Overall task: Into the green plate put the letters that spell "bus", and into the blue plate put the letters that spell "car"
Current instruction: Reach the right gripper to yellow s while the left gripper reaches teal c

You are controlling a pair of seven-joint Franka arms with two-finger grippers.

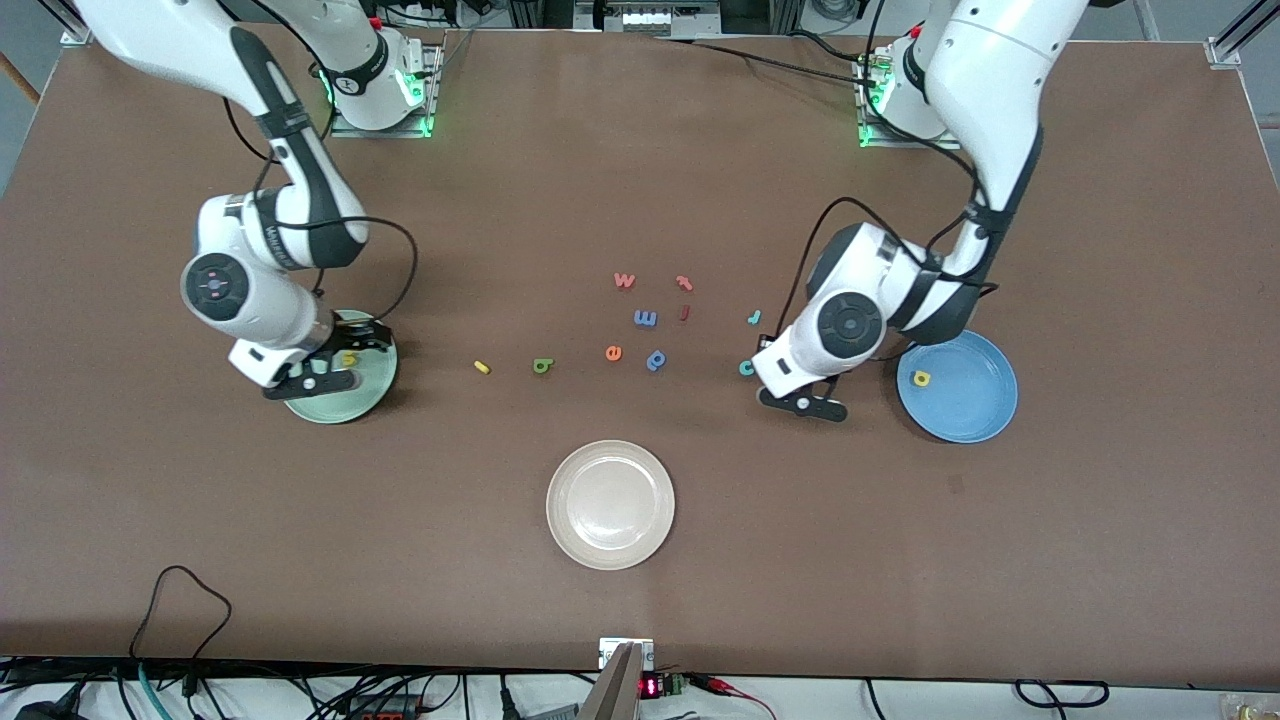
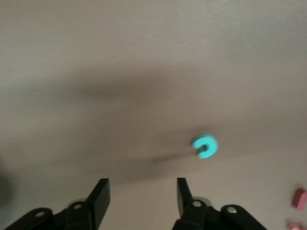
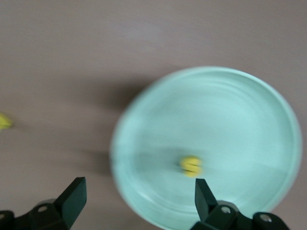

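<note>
My right gripper (image 1: pixel 342 362) (image 3: pixel 140 196) hangs open over the green plate (image 1: pixel 330 405) (image 3: pixel 230 105), nothing between its fingers. A yellow letter (image 1: pixel 349 358) (image 3: pixel 191 166) lies in that plate. Another yellow letter (image 1: pixel 482 367) (image 3: pixel 4 121) and the olive "b" (image 1: pixel 542 366) lie on the table toward the middle. My left gripper (image 1: pixel 800 400) (image 2: pixel 141 196) is open and empty just beside the teal "c" (image 1: pixel 746 368) (image 2: pixel 205 146), which lies on the table clear of the fingers. The blue plate (image 1: pixel 975 420) holds the yellow "a" (image 1: pixel 921 378). The small blue "r" (image 1: pixel 754 318) lies farther from the front camera than the "c".
Loose letters lie mid-table: orange "e" (image 1: pixel 613 352), blue "p" (image 1: pixel 656 360), blue "m" (image 1: pixel 645 318), and red ones (image 1: pixel 624 281) (image 2: pixel 300 199) farther from the front camera. A cream-white plate (image 1: pixel 610 550) sits nearer the front camera.
</note>
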